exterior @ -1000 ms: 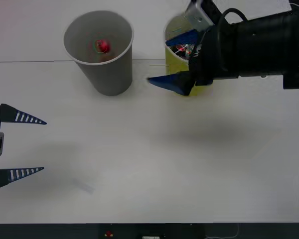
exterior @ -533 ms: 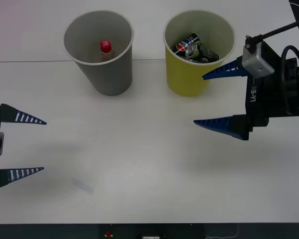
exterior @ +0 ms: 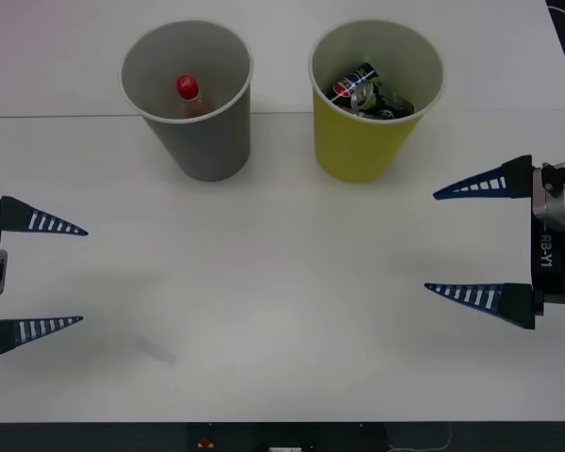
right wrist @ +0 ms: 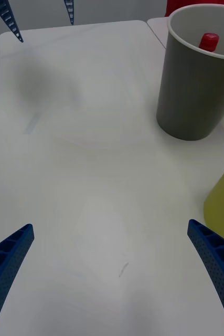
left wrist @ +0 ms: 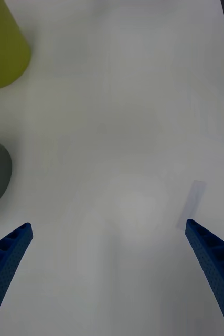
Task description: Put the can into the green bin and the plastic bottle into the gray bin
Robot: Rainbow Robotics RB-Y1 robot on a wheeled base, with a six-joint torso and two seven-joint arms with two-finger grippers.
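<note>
Inside the green bin, at the far right-of-centre of the worktop, the can lies tilted against other dark crushed cans. It has a dark body with a red, white and blue emblem, and its silver top faces upward. The bin stands upright, with its pale rim uppermost.

Inside the gray bin, to the left of the green bin and well apart from it, the plastic bottle stands near the inner wall with its red cap up. The right wrist view shows the red cap just below the rim of this bin. The gray bin also stands upright. Both bins rest on the far part of the white worktop.

The right end effector is at the right side of the worktop, nearer than the green bin and clear of it. Its two blue ribbed fingers are spread wide apart and hold nothing. They point toward the centre of the worktop.

The left end effector is at the left edge of the worktop, well apart from both bins. Its fingers are likewise spread apart and empty.

A small pale rectangular mark lies on the worktop near the left end effector.
</note>
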